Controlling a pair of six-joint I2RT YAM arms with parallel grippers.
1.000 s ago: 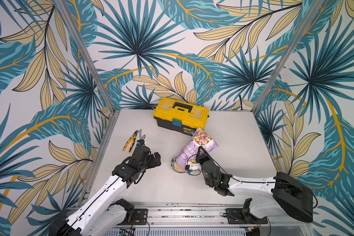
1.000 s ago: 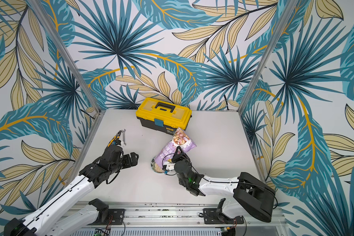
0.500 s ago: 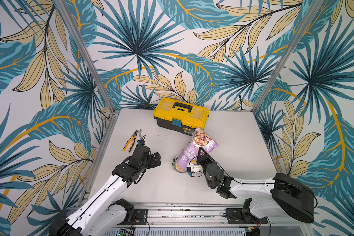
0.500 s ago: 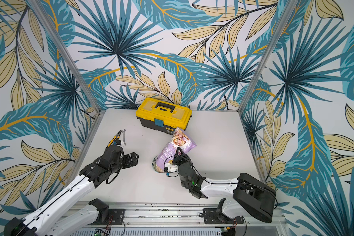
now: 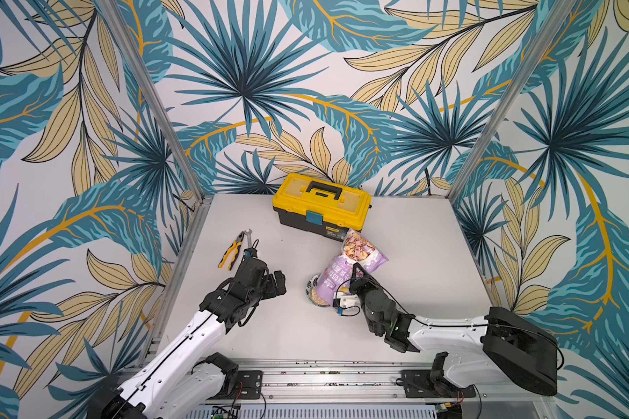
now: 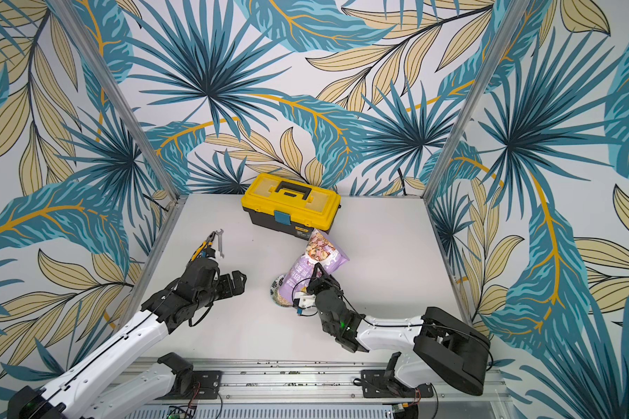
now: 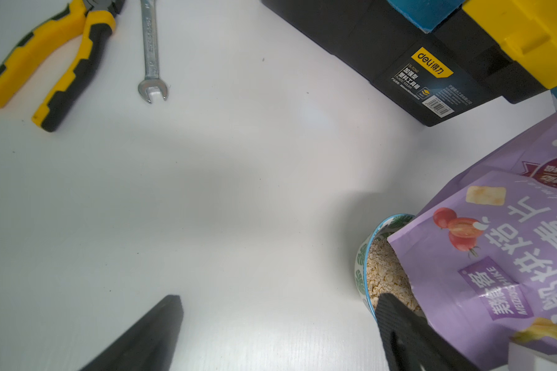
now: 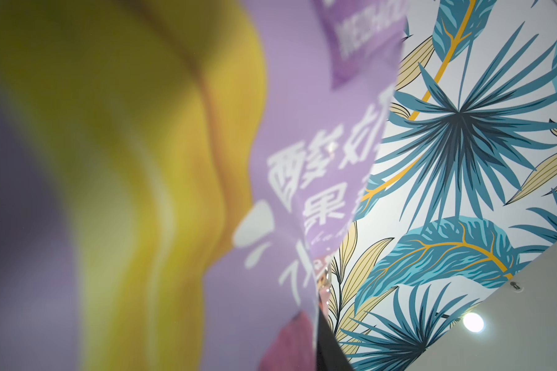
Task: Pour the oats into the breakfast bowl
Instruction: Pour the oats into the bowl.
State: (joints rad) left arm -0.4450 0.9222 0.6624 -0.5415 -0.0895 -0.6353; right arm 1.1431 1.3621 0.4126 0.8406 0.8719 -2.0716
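Gripping tilted pouch (image 5: 345,266) with right fingers (image 5: 359,272), oats (image 7: 386,276) in bowl (image 5: 311,286), left fingers (image 7: 148,337) wide.

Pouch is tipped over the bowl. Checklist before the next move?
1. Right gripper shut on pouch: ok.
2. Pouch mouth inside bowl rim: ok, shown in the left wrist view.
3. Oats in bowl: ok, a pile shows.
4. Room left in bowl: cannot tell, the pouch hides most of it.
5. Left gripper open, apart from bowl: ok.
6. Pouch's raised end clear of toolbox: cannot tell, they overlap in both top views.
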